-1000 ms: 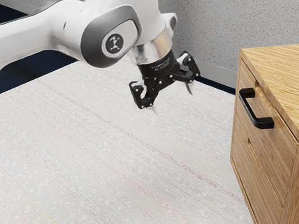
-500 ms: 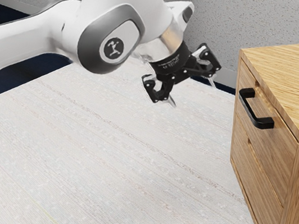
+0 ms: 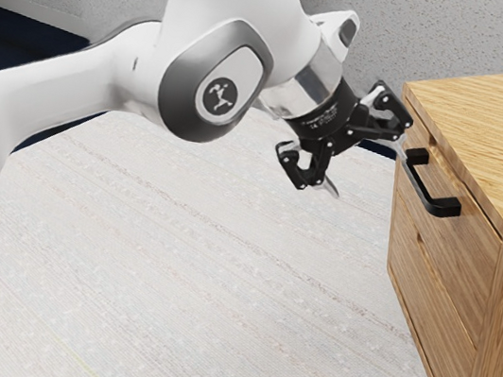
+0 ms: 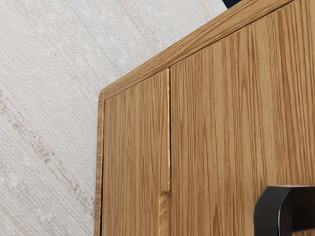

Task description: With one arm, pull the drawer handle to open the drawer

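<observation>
Beside the front corner of the light oak cabinet (image 3: 495, 131), toward the exterior view's right, our black two-finger gripper (image 3: 366, 173) hangs above the pale woven tabletop (image 3: 173, 262) with its fingers spread wide. One fingertip sits just beside the upper end of the black bar handle (image 3: 429, 183); the other is lower and further toward the exterior view's left. We cannot tell whether the nearer fingertip touches the handle.

Our white arm (image 3: 102, 107) comes in from the exterior view's left. Its large grey-capped joint (image 3: 219, 92) is raised above the table, and the wrist past it bends down and across, so the hand is tilted with the fingers pointing obliquely down toward the cabinet's face.

The handle is mounted on the top drawer front (image 3: 453, 244), which lies flush with the cabinet's face, directly above the lower drawer front (image 3: 433, 308).

The exterior view gives us the arm's whole pose, the cabinet's top and the grey speckled wall (image 3: 449, 29) behind it. The wrist view looks closely at the wood instead: grain running along two oak panels, a thin seam (image 4: 168, 128) dividing them, and the cabinet's edge (image 4: 147, 69) meeting the tabletop (image 4: 44, 98). One rounded black end of the handle (image 4: 285, 209) stands out from the wider panel, close under our hand.
</observation>
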